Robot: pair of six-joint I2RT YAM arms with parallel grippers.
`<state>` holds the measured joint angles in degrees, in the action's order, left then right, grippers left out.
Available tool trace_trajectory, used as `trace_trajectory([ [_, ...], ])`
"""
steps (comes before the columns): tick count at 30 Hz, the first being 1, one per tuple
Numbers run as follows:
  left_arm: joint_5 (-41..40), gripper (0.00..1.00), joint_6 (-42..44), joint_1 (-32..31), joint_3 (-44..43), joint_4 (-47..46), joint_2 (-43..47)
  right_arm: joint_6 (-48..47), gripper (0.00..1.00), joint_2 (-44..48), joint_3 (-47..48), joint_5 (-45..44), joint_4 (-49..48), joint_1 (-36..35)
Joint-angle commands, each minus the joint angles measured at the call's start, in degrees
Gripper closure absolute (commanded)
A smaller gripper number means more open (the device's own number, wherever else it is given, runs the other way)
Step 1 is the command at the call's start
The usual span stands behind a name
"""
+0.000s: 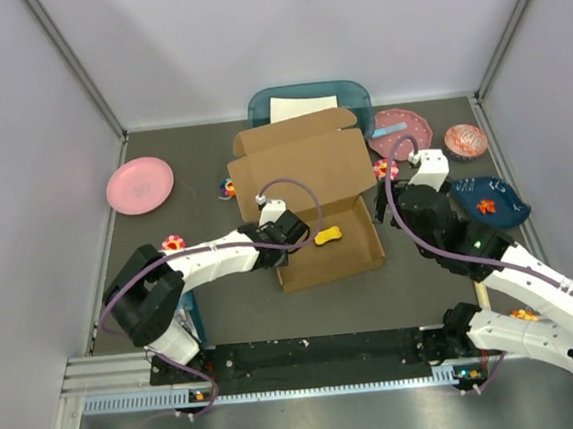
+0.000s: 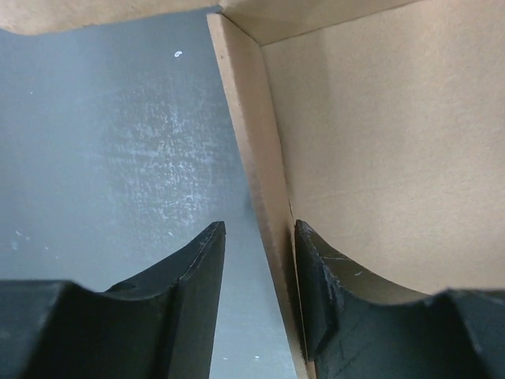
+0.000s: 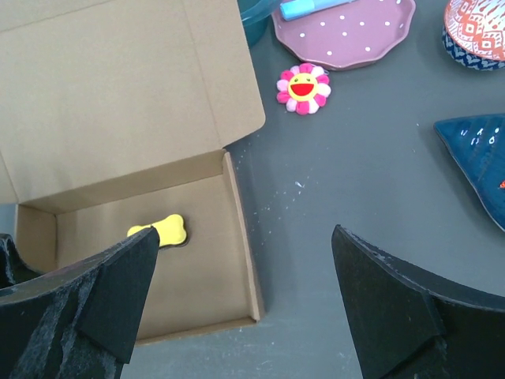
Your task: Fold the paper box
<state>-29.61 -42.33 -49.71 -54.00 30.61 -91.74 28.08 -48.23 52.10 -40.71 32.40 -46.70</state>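
In the top external view, the paper box (image 1: 320,196) lay in the middle of the table (image 1: 205,312), lid flap thrown back and tray facing up. The left gripper (image 1: 280,245) sat at the tray's left wall, with the rest of the box to its right. The right gripper (image 1: 382,202) hung just off the tray's far right corner, with the box to its left. A yellow bone-shaped piece (image 1: 328,236) lay inside the tray, between the two grippers. Beyond the left gripper stood a teal bin (image 1: 356,96). A pink plate (image 1: 140,184) sat well off to that gripper's left.

In the left wrist view, the left gripper (image 2: 260,237) straddled the upright cardboard wall. One finger (image 2: 197,272) was outside over the table and clear of the wall. The other was inside, right against the cardboard. The jaws stood apart and did not pinch the wall.

In the right wrist view, the right gripper (image 3: 243,233) was spread wide and held nothing. The tray's right wall ran between its fingers, closer to the left one. The bone lay just ahead of that finger. A flower toy (image 3: 304,88) and a dotted plate (image 3: 347,35) lay farther ahead on the table.
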Motion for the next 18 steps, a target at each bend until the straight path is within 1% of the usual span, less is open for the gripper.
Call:
trace_trajectory([
  [1,-0.10,0.53,11.02,1.37,2.58,-5.29,3.94,-1.53,0.09,-1.60,0.11,-1.04,-2.43,0.38],
  [5,1.04,0.51,15.08,4.71,3.90,-6.71,6.14,-2.41,0.09,-2.13,-0.42,-1.22,-2.96,0.38],
  [6,1.13,0.51,15.60,6.37,3.99,-6.70,6.75,-2.50,0.08,-2.22,-0.42,-1.30,-3.13,0.38],
  [11,0.26,0.51,16.05,8.23,3.03,-6.09,8.25,-3.03,0.09,-2.75,-0.59,-2.44,-3.84,0.38],
  [12,0.08,0.49,15.79,8.32,2.67,-5.74,8.86,-2.94,0.08,-3.01,-0.59,-3.05,-4.45,0.38],
  [13,0.16,0.43,15.35,8.23,2.23,-5.13,9.12,-3.20,0.09,-3.27,-0.85,-4.19,-4.89,0.47],
  [15,0.69,0.34,14.30,8.32,1.27,-3.72,10.70,-3.99,0.09,-3.36,-1.03,-3.59,-6.99,1.43],
  [16,1.12,0.29,13.16,8.32,1.09,-3.28,11.41,-3.91,0.08,-3.28,-0.86,-0.19,-7.52,4.30],
  [18,3.83,0.27,12.71,8.32,1.44,-4.06,14.38,-1.37,0.07,-2.66,-0.51,5.34,-8.49,9.05],
])
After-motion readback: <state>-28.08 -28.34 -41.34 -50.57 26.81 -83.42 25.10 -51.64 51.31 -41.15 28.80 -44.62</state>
